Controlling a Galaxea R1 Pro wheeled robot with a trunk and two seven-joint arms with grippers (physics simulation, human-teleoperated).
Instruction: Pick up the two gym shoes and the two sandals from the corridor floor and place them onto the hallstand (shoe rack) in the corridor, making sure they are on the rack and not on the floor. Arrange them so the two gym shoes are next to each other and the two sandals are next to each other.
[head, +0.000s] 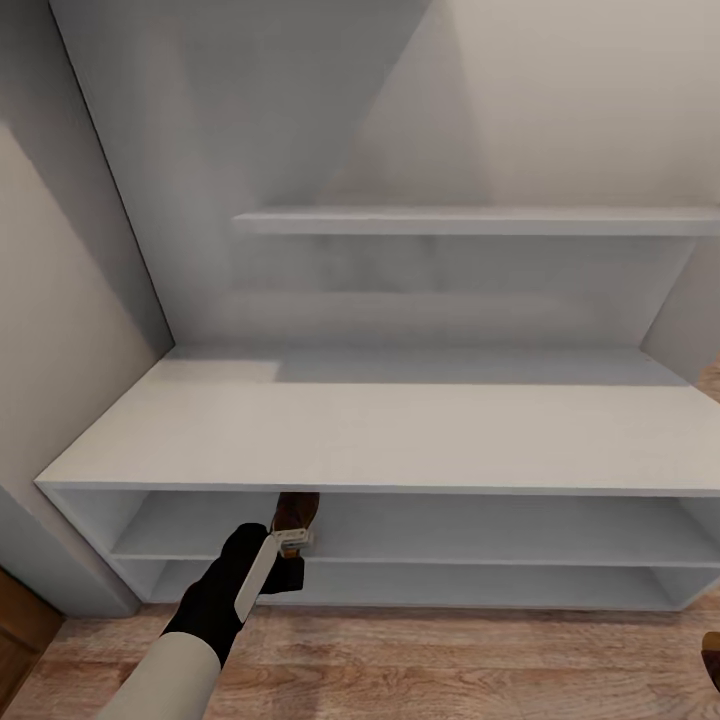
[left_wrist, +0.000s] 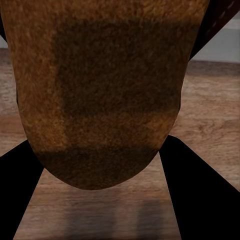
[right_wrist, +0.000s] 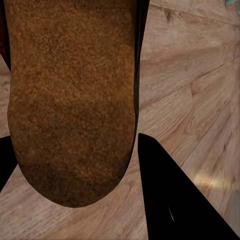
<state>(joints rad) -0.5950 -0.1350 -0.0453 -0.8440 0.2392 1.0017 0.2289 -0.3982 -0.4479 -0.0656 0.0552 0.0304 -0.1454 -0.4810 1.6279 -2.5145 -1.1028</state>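
Sandal (head: 296, 510) clenched in my left claw (head: 290, 540) at the hallstand (head: 400, 440); right claw (right_wrist: 75, 200) grips the other sandal (right_wrist: 70, 100). Next: slide mine onto the shelf.

Left arm (head: 175, 665) had a pale grey-white sleeve, then a black wrist section. Left hand (head: 290, 540) carried a white plate. Fingers (left_wrist: 197, 195) were plain black wedges.

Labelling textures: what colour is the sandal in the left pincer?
Brown with a tan, suede-like surface; the sandal shows best in the left wrist view.
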